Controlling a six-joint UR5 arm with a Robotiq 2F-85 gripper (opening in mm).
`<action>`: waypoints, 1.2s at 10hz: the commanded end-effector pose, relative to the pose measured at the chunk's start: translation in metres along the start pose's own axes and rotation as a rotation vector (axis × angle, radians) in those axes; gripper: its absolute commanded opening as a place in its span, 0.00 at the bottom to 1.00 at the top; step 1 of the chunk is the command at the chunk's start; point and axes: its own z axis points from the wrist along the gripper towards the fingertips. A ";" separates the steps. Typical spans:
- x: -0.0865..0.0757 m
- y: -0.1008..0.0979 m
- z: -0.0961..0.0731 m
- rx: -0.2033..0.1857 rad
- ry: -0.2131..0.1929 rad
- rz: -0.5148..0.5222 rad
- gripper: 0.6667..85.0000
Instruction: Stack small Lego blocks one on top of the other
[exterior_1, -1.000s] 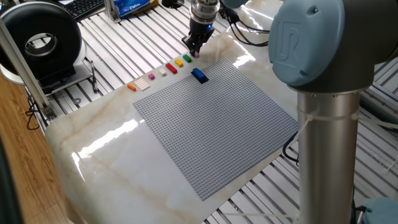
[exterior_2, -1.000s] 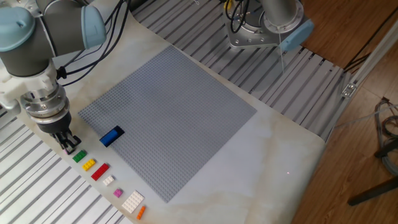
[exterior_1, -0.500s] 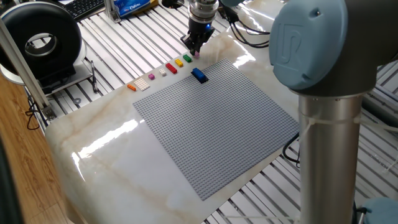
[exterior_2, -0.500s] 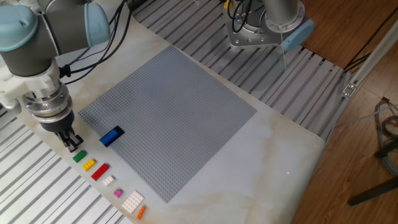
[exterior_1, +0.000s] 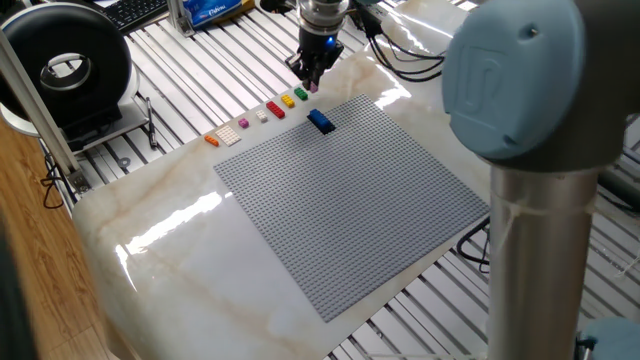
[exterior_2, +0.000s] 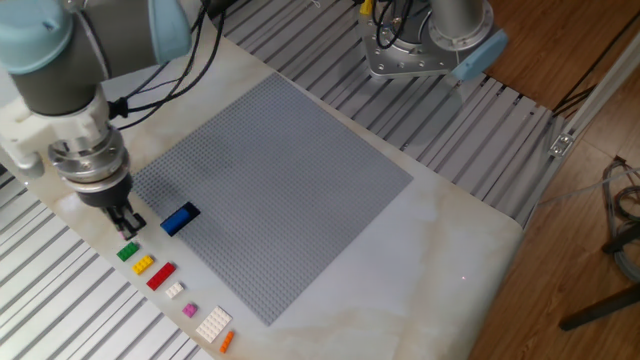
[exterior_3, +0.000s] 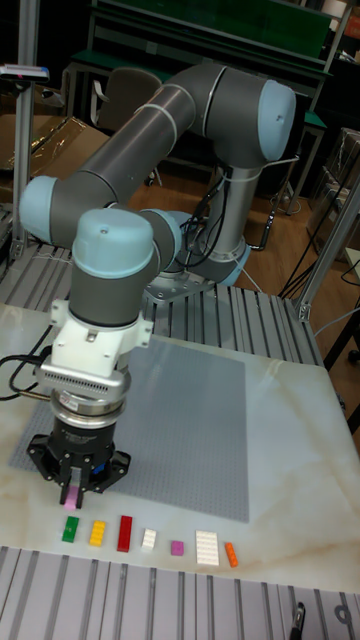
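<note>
Lego blocks in a row: green block (exterior_3: 69, 533), yellow block (exterior_3: 98, 532), red block (exterior_3: 125, 533), small white block (exterior_3: 149, 540), pink block (exterior_3: 177, 548), large white block (exterior_3: 207, 548), orange block (exterior_3: 231, 554). Blue block (exterior_2: 179, 219) on grey studded baseplate (exterior_2: 280, 190). Pink block in gripper (exterior_3: 72, 497). White, tan-veined marble tabletop (exterior_1: 170, 260).

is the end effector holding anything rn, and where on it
Yes: the end effector holds a small pink Lego block, pinched at its upper part between the fingertips, its lower end showing below them, above the green block.
</note>
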 end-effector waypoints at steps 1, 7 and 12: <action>0.026 0.027 -0.007 -0.017 0.003 0.082 0.00; 0.054 0.020 -0.005 -0.004 0.010 0.084 0.00; 0.062 0.013 0.007 0.005 -0.004 0.076 0.00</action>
